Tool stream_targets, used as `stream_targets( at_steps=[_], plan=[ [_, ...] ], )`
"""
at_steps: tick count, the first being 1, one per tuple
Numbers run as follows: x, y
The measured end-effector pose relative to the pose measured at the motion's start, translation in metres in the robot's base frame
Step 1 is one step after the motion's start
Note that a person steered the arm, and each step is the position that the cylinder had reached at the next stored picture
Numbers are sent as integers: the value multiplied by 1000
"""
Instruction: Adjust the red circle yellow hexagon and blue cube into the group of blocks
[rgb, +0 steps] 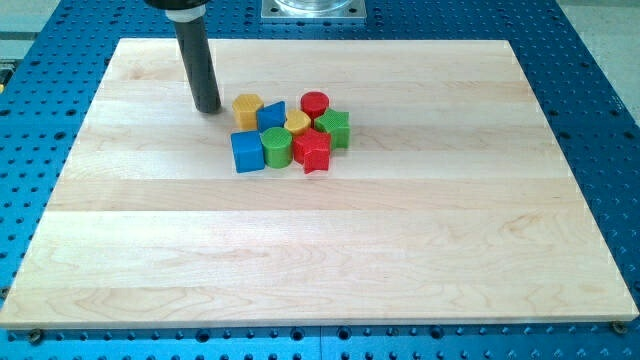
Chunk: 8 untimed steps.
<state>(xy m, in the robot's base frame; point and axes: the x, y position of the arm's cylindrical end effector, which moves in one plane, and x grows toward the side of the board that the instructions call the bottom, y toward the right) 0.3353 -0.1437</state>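
Tabletop (420, 250): blocks clustered touching, toward twelve o'clock of centre. Hexagon (247, 107) at cluster's ten o'clock; my tip (208, 109) stood just beside it, nine o'clock.

a straight dark cylindrical rod with a wider black collar, my tip (208, 108) blunt.

1. Just one camera here, sitting high up front, looking down at an angle across the whole desk (320, 270).
2. Medium distance, blue perforated base (600, 120) showing round the edges.
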Motion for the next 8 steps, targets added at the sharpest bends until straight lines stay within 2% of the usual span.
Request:
stream_targets(
  at_steps=[1,3,4,5,6,7,8],
  plan=[
    [-47,26],
    [30,37],
    [53,36],
    [51,18],
    [101,-7],
    [139,-5],
    [139,15]
  ],
)
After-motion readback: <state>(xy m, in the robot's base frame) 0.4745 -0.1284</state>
